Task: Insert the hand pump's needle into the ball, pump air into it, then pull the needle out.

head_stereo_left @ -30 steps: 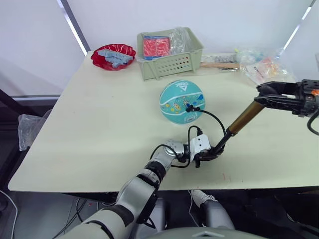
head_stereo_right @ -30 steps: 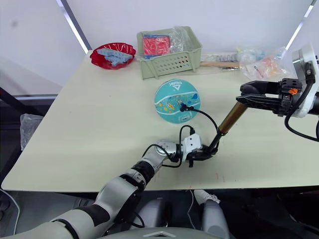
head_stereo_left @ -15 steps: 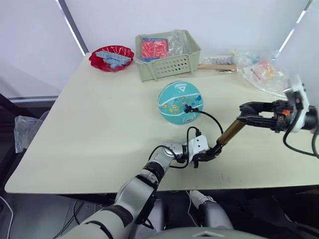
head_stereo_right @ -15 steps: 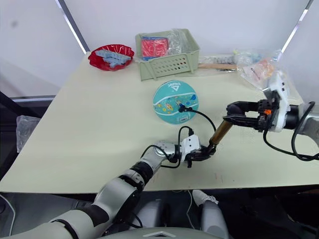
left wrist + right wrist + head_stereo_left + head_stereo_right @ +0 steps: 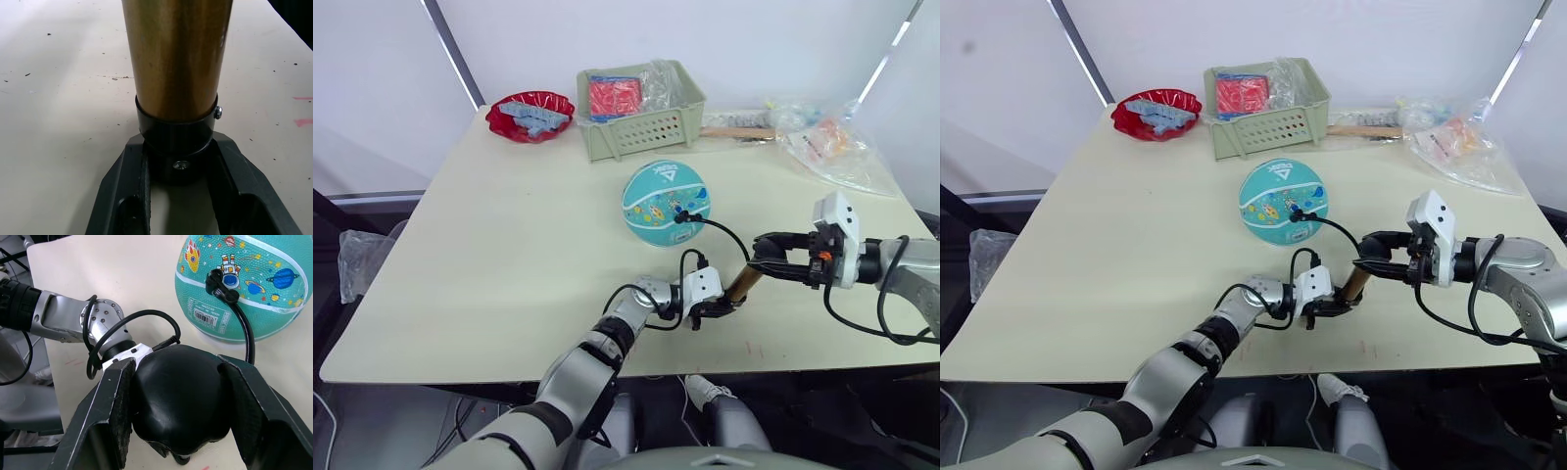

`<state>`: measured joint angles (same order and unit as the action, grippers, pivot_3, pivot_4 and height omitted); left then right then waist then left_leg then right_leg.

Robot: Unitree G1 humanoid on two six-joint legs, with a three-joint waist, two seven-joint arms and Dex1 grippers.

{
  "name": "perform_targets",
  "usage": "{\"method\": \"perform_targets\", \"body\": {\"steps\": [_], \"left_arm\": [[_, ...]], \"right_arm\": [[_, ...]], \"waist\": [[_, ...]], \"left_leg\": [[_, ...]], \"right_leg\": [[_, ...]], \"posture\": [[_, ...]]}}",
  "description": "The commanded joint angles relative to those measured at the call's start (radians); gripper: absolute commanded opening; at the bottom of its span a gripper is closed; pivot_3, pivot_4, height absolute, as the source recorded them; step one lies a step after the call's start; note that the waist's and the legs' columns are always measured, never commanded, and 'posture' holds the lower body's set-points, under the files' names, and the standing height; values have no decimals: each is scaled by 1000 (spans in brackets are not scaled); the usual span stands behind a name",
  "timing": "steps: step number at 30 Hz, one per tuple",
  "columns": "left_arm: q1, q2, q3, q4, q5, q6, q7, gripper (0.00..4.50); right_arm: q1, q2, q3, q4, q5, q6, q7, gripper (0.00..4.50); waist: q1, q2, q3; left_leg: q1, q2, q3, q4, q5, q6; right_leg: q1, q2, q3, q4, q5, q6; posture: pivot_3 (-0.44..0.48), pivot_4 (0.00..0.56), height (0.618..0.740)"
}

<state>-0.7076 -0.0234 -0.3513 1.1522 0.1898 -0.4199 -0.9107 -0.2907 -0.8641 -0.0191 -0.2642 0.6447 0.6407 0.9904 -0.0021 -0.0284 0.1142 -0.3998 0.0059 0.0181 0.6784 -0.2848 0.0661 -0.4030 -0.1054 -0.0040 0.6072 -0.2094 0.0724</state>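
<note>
The teal ball (image 5: 664,203) rests mid-table. The needle's black fitting (image 5: 221,286) sits against the ball's surface, with the pin itself hidden. A thin black hose (image 5: 729,235) curves from it to the hand pump (image 5: 740,285), which stands tilted near the front edge. Little of the gold barrel (image 5: 176,54) shows between the grippers. My left gripper (image 5: 713,309) is shut on the pump's lower black cap (image 5: 177,139). My right gripper (image 5: 769,267) is shut on the black handle (image 5: 181,401), low over the barrel.
A green basket (image 5: 641,108) with packets stands at the back, and a red bowl (image 5: 530,113) is to its left. Clear plastic bags (image 5: 832,147) and a wooden stick (image 5: 734,130) lie at the back right. The table's front edge (image 5: 636,367) runs close below the pump.
My right gripper has pushed the handle down and to the left toward my left gripper, shortening the exposed barrel. The ball and my left gripper stayed put.
</note>
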Motion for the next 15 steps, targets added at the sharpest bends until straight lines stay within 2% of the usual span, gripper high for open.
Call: {"method": "perform_targets", "body": {"steps": [1,4,7,15], "left_arm": [[53,36,-43,91,67,67,-22,1123],[54,33,-41,90,64,68,-21,1123],[58,34,-45,89,68,64,-23,1123],[63,35,-49,87,70,61,-25,1123]], "right_arm": [[-8,-22,-34,10,-6,39,-8,2075],[-56,-43,-116,6,66,88,-1,2075],[-131,-104,-230,11,179,171,24,2075],[-277,-205,-315,63,278,277,28,2075]], "waist": [[0,0,0],[2,1,1],[7,9,7],[15,10,9]], "left_leg": [[0,0,0,0,0,0],[0,0,0,0,0,0],[-2,-1,1,0,0,0],[-5,-1,1,-3,0,0]], "right_leg": [[0,0,0,0,0,0],[0,0,0,0,0,0],[-1,-1,0,-1,0,0],[-4,-1,-1,-2,0,0]], "posture": [[0,150,738],[0,150,738],[0,150,738],[0,150,738]]}}
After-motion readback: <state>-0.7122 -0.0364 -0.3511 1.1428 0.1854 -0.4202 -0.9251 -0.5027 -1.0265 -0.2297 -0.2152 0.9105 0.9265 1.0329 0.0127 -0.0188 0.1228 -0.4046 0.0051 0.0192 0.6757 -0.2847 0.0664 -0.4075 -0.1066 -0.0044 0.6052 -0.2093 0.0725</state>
